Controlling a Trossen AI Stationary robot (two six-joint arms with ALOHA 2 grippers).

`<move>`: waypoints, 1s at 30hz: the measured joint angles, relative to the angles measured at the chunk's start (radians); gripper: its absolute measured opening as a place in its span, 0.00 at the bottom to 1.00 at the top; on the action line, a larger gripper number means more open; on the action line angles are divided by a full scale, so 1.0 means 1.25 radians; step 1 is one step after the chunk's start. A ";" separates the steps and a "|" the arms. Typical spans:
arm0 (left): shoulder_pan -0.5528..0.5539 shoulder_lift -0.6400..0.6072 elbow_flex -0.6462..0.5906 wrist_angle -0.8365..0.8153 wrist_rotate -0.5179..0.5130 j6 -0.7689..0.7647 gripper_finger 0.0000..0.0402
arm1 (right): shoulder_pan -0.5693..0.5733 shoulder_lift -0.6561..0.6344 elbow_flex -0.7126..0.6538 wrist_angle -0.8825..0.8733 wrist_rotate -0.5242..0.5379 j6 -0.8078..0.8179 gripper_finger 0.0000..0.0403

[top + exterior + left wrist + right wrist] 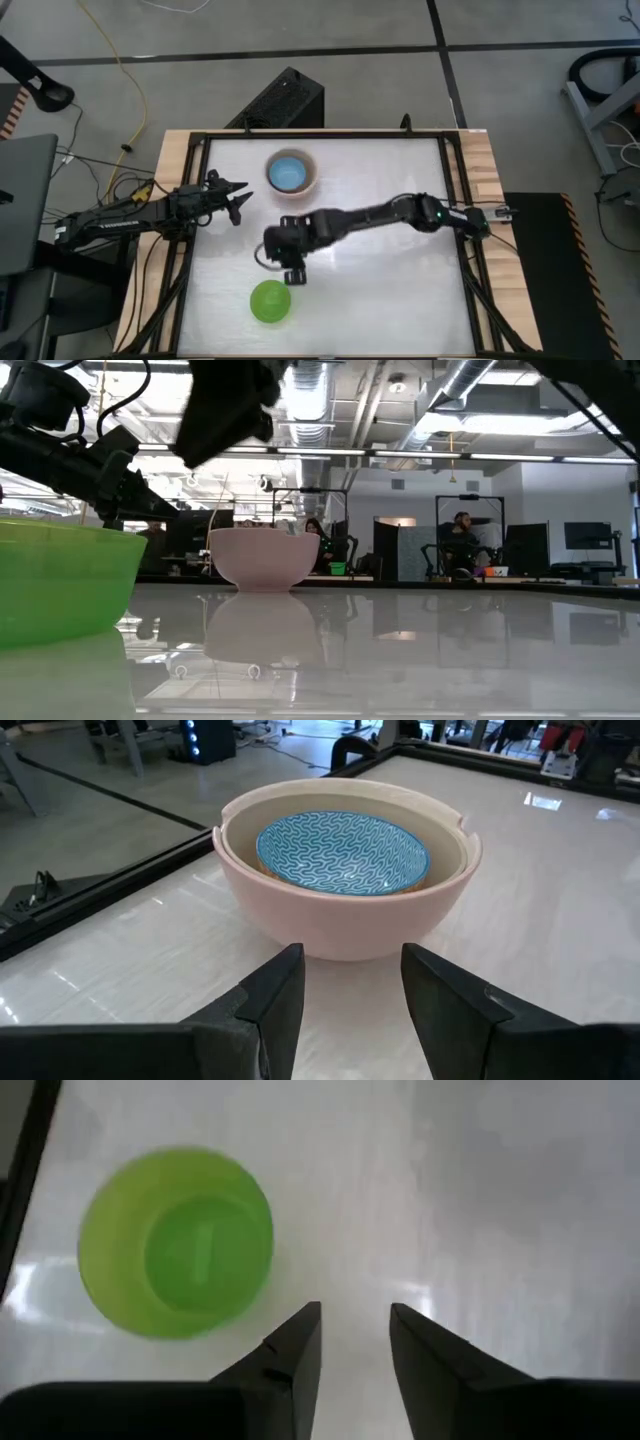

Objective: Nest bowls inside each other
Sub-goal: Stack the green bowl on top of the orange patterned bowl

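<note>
A pale pink bowl (340,915) stands on its base on the white table toward the far side. Its inside is grey-beige, and a light blue patterned bowl (342,850) sits inside it. In the high view this stack (291,173) lies just right of my left gripper (240,203), which is open and level, its fingers (270,1000) short of the pink wall. The bright green bowl (270,301) stands alone near the front edge. My right gripper (293,273) hangs open above the table, slanting down, just beyond the green bowl (178,1255) and touching nothing.
A black frame (200,140) runs round the white tabletop, with wooden strips (482,170) outside it. Bare table stretches to the right of both bowls (400,290). In the low view the green bowl (60,580) fills the near left and the pink bowl (262,558) stands behind it.
</note>
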 joint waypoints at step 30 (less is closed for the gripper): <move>0.000 0.006 0.000 0.000 0.001 0.000 0.39 | 0.059 0.145 0.000 0.222 0.025 0.103 0.71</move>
